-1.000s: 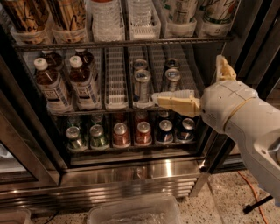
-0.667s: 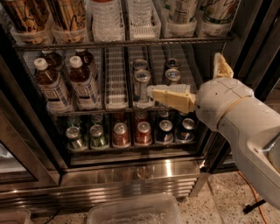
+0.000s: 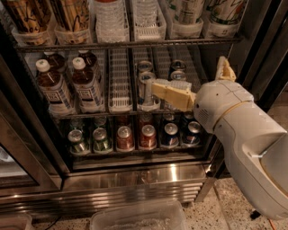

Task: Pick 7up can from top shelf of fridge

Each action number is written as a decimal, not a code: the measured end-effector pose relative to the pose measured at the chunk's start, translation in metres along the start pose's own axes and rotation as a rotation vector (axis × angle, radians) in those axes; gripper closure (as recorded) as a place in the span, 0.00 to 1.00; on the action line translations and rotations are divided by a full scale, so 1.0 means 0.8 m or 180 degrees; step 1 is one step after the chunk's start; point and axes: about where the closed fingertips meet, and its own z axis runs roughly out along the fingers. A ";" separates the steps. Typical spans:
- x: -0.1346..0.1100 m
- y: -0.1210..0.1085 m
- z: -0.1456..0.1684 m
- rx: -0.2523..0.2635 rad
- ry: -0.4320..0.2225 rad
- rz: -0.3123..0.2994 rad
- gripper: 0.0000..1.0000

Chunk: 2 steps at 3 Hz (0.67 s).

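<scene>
Tool [image 3: 173, 94]: tan, on the end of the white arm [image 3: 238, 134] that comes in from bottom right. Pokes left into the fridge [image 3: 135, 175], level w/ the second rack down. Released or clenched? open tbh.
Closest stuff: slim silver cans [image 3: 145, 83] on that second rack. The tool's tip sits right in front of them, touching or not idk.
7up can [image 3: 186, 12]: white w/ green print, up on the top shelf [image 3: 135, 45], right side, in a clear lane tray, upper part cut off by the frame edge. It's above the tool and apart from it. Similar can [image 3: 225, 13] in the next lane over.
Rest of top shelf: water btls [image 3: 110, 18] mid, tall tan cans [image 3: 27, 15] far left.
Second rack, left: four brown btls [image 3: 85, 83] w/ white caps, then a white lane tray [image 3: 120, 81] btw them and the slim cans.
Bottom rack: row of small cans [image 3: 135, 137], green, red, blue.
Fridge body: black frames, shiny steel base panel.
Floor: clear plastic bin [image 3: 139, 218] in front of the base panel.
</scene>
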 end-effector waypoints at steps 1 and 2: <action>0.001 -0.005 0.000 0.0030 -0.0028 0.0027 0.00; -0.002 -0.007 0.002 0.0045 -0.0058 -0.0091 0.00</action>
